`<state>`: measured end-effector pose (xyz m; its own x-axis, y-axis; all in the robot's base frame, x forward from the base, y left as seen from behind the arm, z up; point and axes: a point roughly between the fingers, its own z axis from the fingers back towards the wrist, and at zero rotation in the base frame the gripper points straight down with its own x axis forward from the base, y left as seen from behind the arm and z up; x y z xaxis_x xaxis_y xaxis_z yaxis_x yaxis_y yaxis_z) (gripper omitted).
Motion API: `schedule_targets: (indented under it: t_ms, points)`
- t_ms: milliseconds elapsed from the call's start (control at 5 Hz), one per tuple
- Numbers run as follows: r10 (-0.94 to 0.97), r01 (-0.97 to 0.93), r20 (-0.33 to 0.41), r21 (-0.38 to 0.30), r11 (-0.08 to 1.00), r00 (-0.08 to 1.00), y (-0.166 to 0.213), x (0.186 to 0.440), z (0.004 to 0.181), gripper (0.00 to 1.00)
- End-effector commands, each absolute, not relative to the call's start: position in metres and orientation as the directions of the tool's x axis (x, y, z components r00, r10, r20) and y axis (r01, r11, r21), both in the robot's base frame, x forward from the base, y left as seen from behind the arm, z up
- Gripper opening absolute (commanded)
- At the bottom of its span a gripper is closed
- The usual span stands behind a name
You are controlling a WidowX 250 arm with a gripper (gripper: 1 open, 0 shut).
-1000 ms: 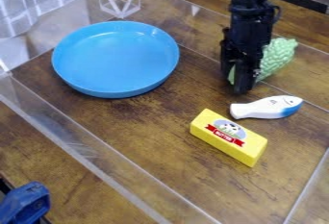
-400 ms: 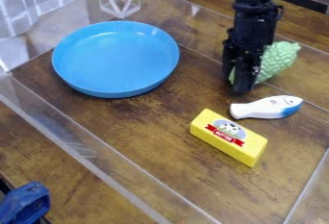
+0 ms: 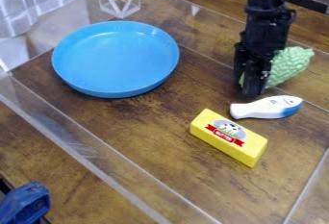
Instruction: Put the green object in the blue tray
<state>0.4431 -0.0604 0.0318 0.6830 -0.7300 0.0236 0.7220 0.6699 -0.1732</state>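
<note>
Fingers (image 3: 253,78) beside green object (image 3: 290,64)

The light is soft and even, and the whole scene is bright enough to see well. The brown desk (image 3: 141,141) shines a little, with pale streaks of glare near the top and along its clear edges. The blue tray (image 3: 114,58) has a thin dark shadow under its rim. The yellow block (image 3: 229,136) casts a small shadow too. The picture is small and a bit fuzzy, so tiny details look smudged.
</note>
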Motion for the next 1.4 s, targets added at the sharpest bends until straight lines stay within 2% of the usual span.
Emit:
schedule_targets:
  t_ms: [0, 200, 800, 1000, 1200]
  points:
    - [-0.742, 0.744, 0.068, -0.124, 0.657, 0.667, -0.063, 0.448, 0.071, 0.00]
    - [-0.745, 0.746, 0.066, -0.118, 0.655, 0.664, -0.058, 0.450, 0.086, 0.00]
    - [-0.676, 0.678, 0.051, -0.018, 0.735, 0.735, -0.023, 0.441, 0.189, 0.00]
    - [-0.645, 0.645, 0.029, -0.007, 0.764, 0.764, -0.001, 0.427, 0.176, 0.00]
    - [-0.622, 0.622, 0.018, 0.001, 0.783, 0.783, 0.017, 0.411, 0.183, 0.00]
